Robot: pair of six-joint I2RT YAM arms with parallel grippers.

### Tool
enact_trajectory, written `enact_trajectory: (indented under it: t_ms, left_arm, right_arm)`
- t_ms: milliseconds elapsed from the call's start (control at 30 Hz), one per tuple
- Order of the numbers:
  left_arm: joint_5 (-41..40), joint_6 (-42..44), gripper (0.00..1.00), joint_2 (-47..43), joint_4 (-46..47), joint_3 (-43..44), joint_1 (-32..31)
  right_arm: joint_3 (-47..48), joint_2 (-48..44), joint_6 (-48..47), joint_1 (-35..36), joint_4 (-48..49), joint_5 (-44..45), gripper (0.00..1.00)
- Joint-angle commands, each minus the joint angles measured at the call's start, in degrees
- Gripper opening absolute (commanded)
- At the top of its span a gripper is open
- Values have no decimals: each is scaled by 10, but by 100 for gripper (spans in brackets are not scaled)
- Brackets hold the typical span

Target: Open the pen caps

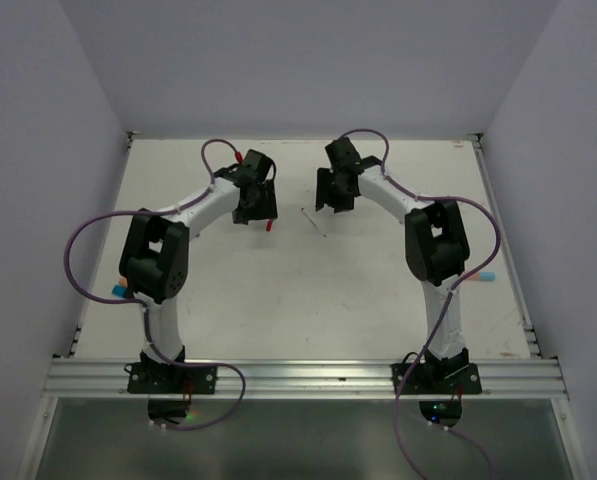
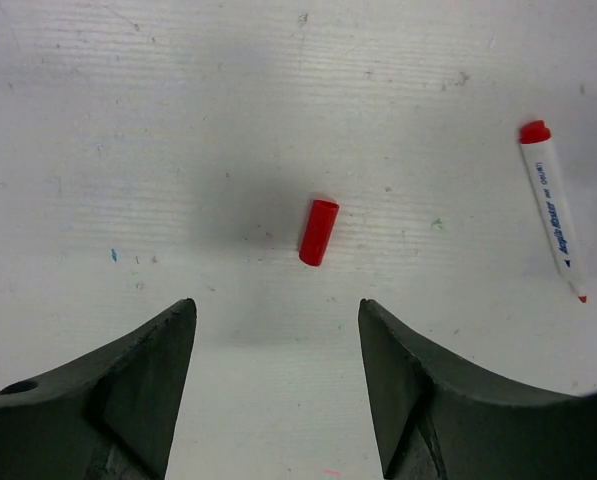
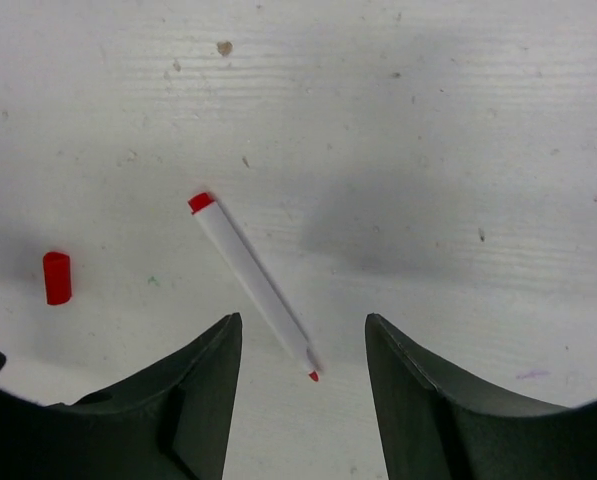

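A loose red pen cap (image 2: 318,232) lies on the white table, just ahead of my left gripper (image 2: 276,304), which is open and empty above it. The uncapped white pen body (image 3: 253,283), with a red end and a red tip, lies slantwise to the cap's right. Its tip reaches between the jaws of my right gripper (image 3: 303,318), which is open and holds nothing. In the top view the cap (image 1: 270,226) and the pen (image 1: 314,222) lie between the left gripper (image 1: 254,207) and the right gripper (image 1: 334,197). The cap also shows in the right wrist view (image 3: 57,278).
A pen with blue and orange showing (image 1: 118,292) lies at the table's left edge behind the left arm's elbow. A pen with a blue cap (image 1: 485,277) lies near the right edge. Walls enclose the table at the back and sides.
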Motion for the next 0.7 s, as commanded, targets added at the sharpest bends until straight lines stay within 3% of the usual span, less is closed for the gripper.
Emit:
enact_trajectory:
  t_ms: [0, 200, 433, 667]
  left_arm:
    - [13, 4, 69, -45, 10, -9, 1]
    - [51, 0, 69, -85, 21, -39, 2]
    - [99, -2, 69, -155, 44, -93, 1]
    - [94, 3, 69, -201, 41, -122, 2]
  right_arm:
    - [-49, -70, -18, -13, 20, -29, 56]
    - [10, -26, -67, -16, 14, -96, 54]
    - [11, 0, -99, -13, 23, -108, 53]
    - [-12, 10, -126, 9, 22, -85, 49]
